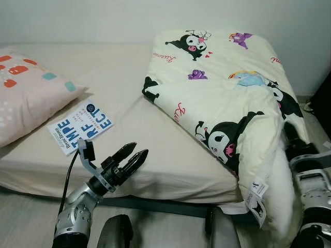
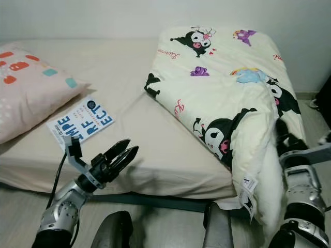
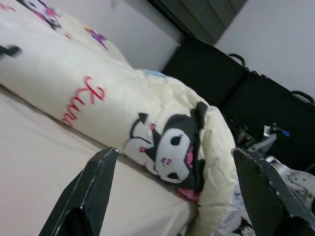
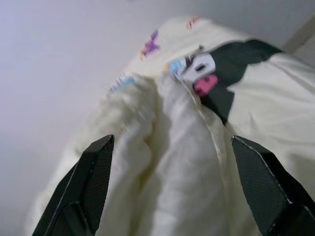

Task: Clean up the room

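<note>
Left gripper point(image 1: 135, 153) hovers near the bed point(image 1: 155, 150) edge, fingers apart, empty. Right gripper point(image 4: 167, 187), fingers spread, faces the bunched quilt point(image 1: 232, 103), likely to grasp it.

The room is evenly and softly lit, with no glare. Both eye views are sharp. A faint shadow lies under the pillow point(image 1: 28, 95) and below the bed's point(image 1: 155, 160) near edge. The left wrist view is slightly soft, and its dark cases point(image 3: 236, 93) lose detail. The right wrist view is blurred across the blanket point(image 4: 187, 147), its 2 fingers point(image 4: 83, 191) dim.
</note>
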`<state>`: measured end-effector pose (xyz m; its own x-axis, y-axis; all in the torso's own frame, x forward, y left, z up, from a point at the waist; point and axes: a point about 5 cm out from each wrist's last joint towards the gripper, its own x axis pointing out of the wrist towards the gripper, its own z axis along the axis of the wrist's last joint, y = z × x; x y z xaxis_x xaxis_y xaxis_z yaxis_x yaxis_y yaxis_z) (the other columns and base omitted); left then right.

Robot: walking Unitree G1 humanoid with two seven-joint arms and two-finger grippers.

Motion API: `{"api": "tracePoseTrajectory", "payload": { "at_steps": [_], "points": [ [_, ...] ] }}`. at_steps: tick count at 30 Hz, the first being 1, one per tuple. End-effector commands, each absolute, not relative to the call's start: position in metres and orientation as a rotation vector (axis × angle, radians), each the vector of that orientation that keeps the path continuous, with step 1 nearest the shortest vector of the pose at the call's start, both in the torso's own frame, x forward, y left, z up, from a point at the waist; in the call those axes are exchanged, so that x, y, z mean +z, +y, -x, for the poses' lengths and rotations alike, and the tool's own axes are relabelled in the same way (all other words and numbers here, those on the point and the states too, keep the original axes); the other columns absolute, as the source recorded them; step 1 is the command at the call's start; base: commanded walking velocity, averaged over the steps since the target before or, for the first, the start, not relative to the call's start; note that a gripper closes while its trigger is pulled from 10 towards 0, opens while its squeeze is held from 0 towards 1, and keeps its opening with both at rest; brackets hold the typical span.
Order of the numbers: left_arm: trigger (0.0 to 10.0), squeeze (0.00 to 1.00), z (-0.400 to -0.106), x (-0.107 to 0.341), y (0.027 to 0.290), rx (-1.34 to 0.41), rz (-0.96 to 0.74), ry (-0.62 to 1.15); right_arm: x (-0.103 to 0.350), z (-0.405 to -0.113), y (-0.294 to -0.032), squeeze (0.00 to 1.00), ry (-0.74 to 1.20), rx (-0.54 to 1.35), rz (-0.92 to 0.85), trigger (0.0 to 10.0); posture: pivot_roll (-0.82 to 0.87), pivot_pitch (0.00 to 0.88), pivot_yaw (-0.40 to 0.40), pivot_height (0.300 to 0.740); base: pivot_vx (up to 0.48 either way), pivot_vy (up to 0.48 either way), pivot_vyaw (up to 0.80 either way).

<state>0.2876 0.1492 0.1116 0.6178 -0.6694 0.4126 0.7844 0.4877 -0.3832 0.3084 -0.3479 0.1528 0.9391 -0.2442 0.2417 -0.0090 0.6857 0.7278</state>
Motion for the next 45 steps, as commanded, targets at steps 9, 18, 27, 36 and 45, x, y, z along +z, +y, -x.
{"api": "tracePoseTrajectory", "payload": {
  "at_steps": [9, 18, 27, 36, 45],
  "points": [
    [10.0, 0.00, -0.279, 0.110, 0.137, -0.911, 0.612, -0.208, 0.128, -0.306, -0.320, 0.00, -0.214, -0.011, -0.830, 10.0, -0.07, 0.182, 0.090, 0.540, 0.000, 0.000, 0.00],
    [10.0, 0.00, -0.282, 0.115, 0.127, -0.947, 0.629, -0.218, 0.137, -0.315, -0.289, 0.00, -0.176, 0.163, -0.766, 10.0, -0.08, 0.138, 0.082, 0.540, 0.000, 0.000, 0.00],
    [10.0, 0.00, -0.283, 0.122, 0.122, -0.970, 0.609, -0.231, 0.121, -0.328, -0.270, 0.00, 0.007, 0.091, -0.624, 10.0, -0.07, 0.137, 0.089, 0.540, 0.000, 0.000, 0.00],
    [10.0, 0.00, -0.289, 0.129, 0.127, -0.906, 0.583, -0.262, 0.128, -0.329, -0.257, 0.00, 0.027, 0.159, -0.569, 0.0, -0.07, 0.141, 0.087, 0.540, 0.000, 0.000, 0.00],
    [10.0, 0.00, -0.302, 0.134, 0.143, -0.731, 0.530, -0.295, 0.137, -0.334, -0.247, 0.00, 0.025, 0.196, -0.514, 0.0, -0.07, 0.141, 0.084, 0.540, 0.000, 0.000, 0.00]
  ]
}}
